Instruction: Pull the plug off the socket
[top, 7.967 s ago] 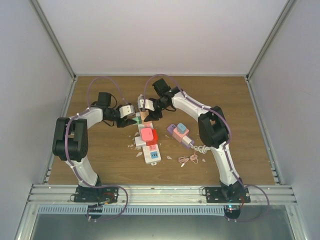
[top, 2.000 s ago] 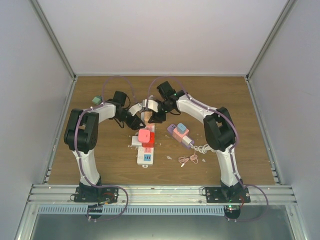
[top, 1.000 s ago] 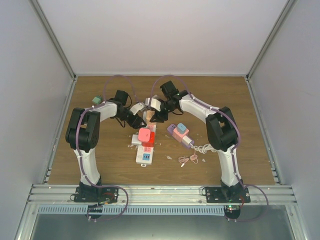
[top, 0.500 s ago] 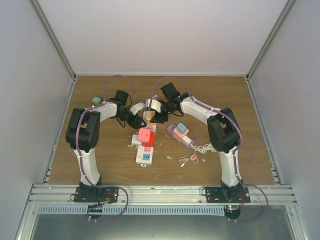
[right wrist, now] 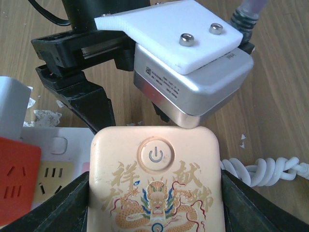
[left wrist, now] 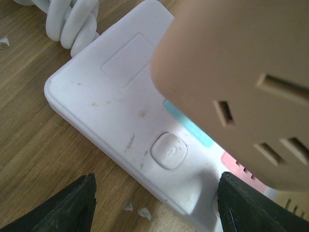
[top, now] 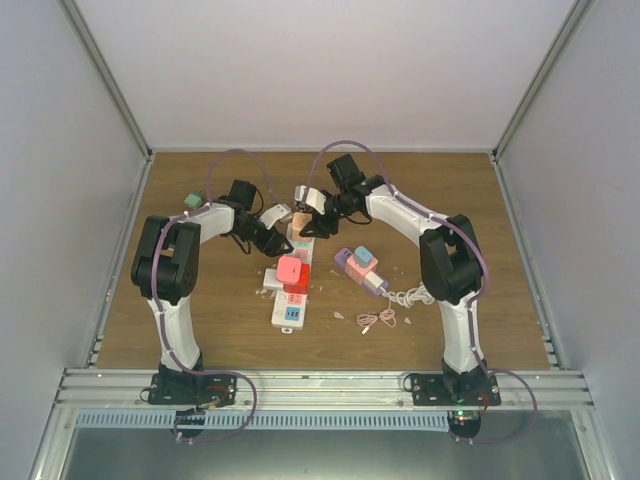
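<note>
A white power strip (top: 291,300) lies mid-table; its switch end shows in the left wrist view (left wrist: 116,106). A beige cube plug with a dragon print (right wrist: 155,179) sits over the strip's far end (top: 302,227) and looms large in the left wrist view (left wrist: 231,82). My right gripper (right wrist: 154,205) is shut on this plug, a finger on each side. My left gripper (left wrist: 154,203) is open, its fingers (left wrist: 72,203) astride the strip's end, low over it (top: 276,236). Whether the plug's pins are out of the socket is hidden.
A red plug (top: 295,271) and a white plug (top: 272,283) sit in the strip. A purple strip with pink and blue plugs (top: 358,264), a white coiled cord (top: 408,296) and a pink cable (top: 378,320) lie to the right. A green plug (top: 192,200) lies far left.
My right gripper has moved a little toward the far side with the beige plug in it. The left gripper stays at the strip's end. Earlier, the green plug went to the far left.
</note>
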